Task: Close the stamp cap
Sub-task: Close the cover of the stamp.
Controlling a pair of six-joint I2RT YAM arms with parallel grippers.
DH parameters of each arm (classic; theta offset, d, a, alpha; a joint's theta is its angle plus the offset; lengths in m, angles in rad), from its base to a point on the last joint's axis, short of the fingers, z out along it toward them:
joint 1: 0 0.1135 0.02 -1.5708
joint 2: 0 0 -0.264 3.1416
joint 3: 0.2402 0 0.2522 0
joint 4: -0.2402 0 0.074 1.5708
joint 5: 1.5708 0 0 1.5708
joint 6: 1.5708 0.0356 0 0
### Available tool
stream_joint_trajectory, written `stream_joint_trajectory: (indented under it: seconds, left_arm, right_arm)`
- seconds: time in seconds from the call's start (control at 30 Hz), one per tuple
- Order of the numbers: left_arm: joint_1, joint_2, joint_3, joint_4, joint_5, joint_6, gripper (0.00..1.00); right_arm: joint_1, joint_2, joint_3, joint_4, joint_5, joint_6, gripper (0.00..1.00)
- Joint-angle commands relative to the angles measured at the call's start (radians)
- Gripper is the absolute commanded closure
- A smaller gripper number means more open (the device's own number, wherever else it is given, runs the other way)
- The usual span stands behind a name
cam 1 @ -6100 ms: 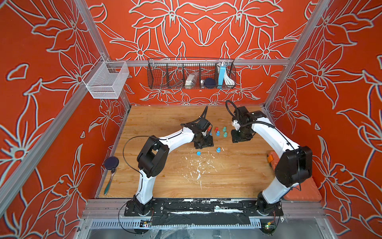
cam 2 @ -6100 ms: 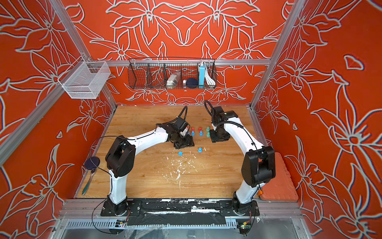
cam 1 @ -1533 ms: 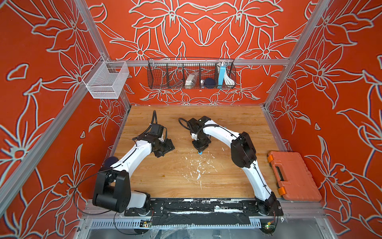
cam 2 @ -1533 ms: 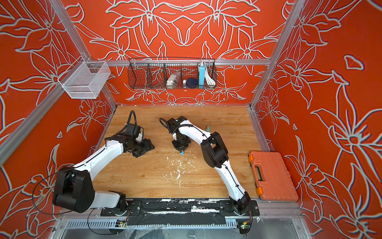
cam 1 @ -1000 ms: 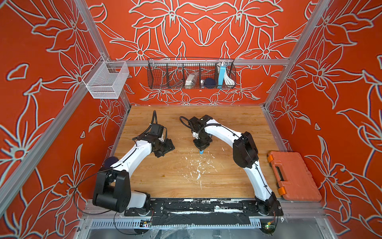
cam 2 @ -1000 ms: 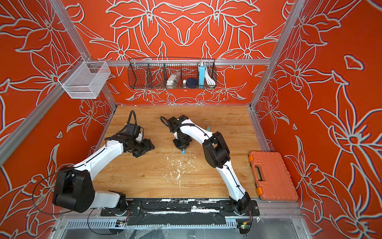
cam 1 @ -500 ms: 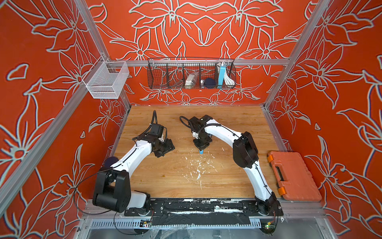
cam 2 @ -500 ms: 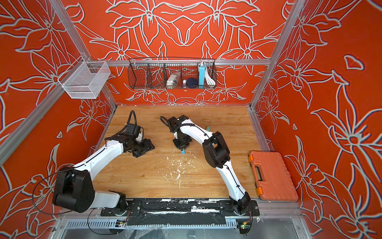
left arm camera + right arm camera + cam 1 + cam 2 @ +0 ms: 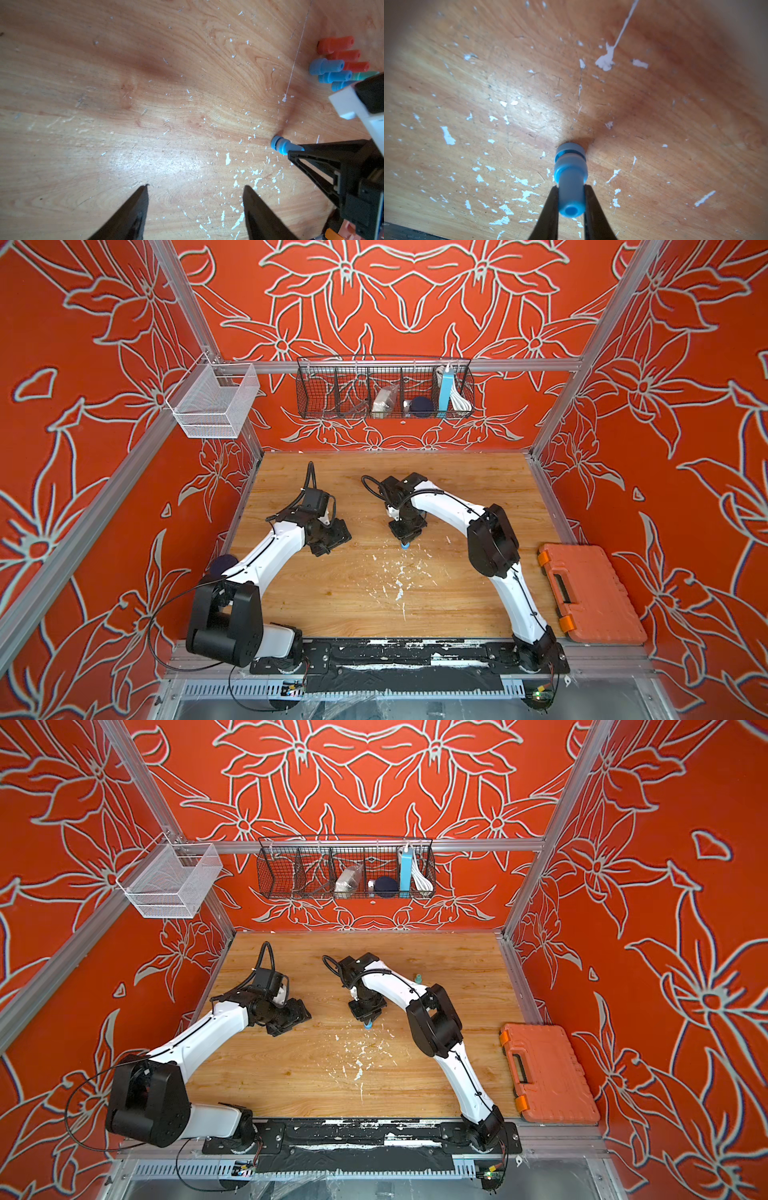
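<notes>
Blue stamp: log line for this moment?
right jaws: shut on blue stamp | cap: under stamp, on table | left jaws: open, empty

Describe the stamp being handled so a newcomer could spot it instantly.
Look at the wooden table, near its middle among white flecks. There the right end effector pinches one blue stamp by its stem. Unlike the clustered stamps, it stands alone, gripped.

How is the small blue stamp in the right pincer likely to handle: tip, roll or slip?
The blue stamp looks like hard plastic, so it probably won't flex in the right pincer. Narrow and upright on the table, it would likely tip if nudged sideways. Its smooth round barrel may slip or twist between the fingers, and roll once lying down.
</notes>
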Motion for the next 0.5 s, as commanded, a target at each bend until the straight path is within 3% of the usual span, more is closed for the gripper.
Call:
stream_joint_trajectory:
  seconds: [0.0,0.47]
  left_arm:
    - [0.008,-0.002,0.009,-0.016,0.001,0.009,0.28]
    - [0.009,-0.018,-0.001,-0.015,-0.006,0.006,0.28]
  right_arm:
    - [-0.006,-0.008,-0.023,0.001,0.015,0.016,0.93]
    - [0.002,-0.009,-0.082,0.047,0.036,0.030,0.93]
